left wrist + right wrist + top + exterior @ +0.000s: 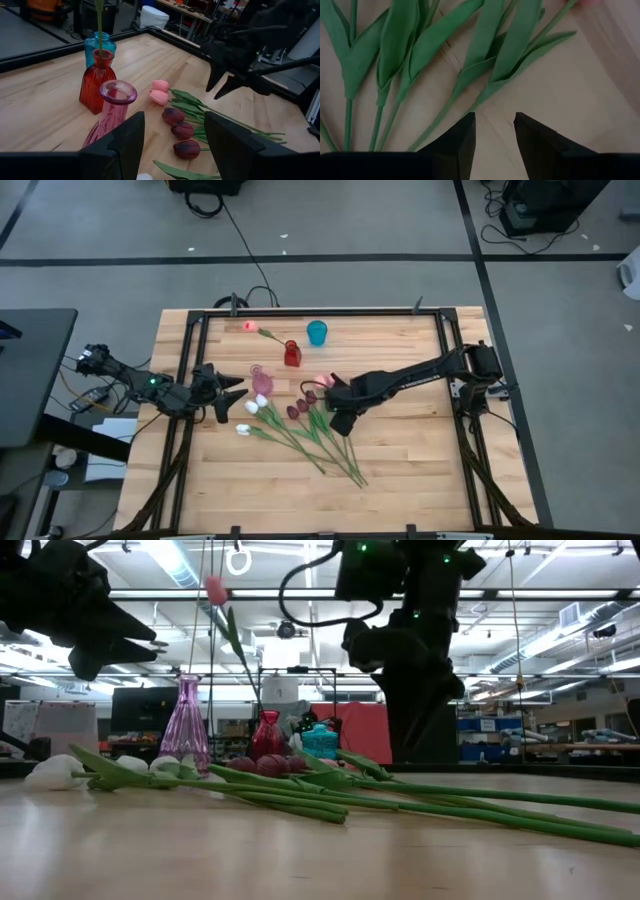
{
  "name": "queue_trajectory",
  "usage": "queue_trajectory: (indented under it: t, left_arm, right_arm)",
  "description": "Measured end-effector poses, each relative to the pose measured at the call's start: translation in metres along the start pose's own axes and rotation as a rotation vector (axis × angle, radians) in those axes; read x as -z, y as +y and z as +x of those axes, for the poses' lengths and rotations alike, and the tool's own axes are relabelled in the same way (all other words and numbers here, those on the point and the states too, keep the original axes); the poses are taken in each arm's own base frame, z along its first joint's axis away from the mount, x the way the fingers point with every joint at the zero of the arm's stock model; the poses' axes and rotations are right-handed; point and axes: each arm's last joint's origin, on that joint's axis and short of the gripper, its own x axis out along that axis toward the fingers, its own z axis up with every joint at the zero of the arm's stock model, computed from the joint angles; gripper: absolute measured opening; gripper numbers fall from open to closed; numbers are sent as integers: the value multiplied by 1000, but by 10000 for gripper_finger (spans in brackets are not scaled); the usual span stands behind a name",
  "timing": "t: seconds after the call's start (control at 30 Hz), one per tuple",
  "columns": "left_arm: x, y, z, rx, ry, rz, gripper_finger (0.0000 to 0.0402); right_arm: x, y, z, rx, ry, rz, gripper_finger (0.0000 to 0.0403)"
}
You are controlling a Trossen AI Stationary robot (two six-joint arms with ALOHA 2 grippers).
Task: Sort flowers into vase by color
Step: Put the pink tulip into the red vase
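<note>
Two grippers hang open and empty: the right gripper (341, 420) directly above the flowers (300, 425) lying on the table (420, 460), the left gripper (232, 397) beside the pink vase (262, 380). The left wrist view shows a stem standing in the red vase (96, 82), ahead of its fingers, with the blue vase (95, 44) behind.

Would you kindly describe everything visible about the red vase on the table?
The red vase is small, of translucent red glass by its look, with a squarish body narrowing to a short neck. It stands upright on the wooden table, close beside the blue vase and the pink vase. One green stem rises from its mouth, carrying a pink tulip.
</note>
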Motion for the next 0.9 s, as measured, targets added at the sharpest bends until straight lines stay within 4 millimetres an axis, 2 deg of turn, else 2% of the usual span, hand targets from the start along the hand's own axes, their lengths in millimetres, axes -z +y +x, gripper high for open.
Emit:
queue_trajectory:
  t: [0.33,0.47,0.67,0.9]
  left_arm:
    - [0,0,0,-3,4,-19,211]
    - [1,0,0,-6,6,-16,211]
    - [1,0,0,-6,6,-16,211]
    - [1,0,0,-6,6,-16,211]
  right_arm:
    - [7,16,30,72,63,-19,137]
    - [5,18,29,59,59,-29,132]
    - [4,18,16,17,35,-2,130]
    - [3,22,25,0,31,-8,130]
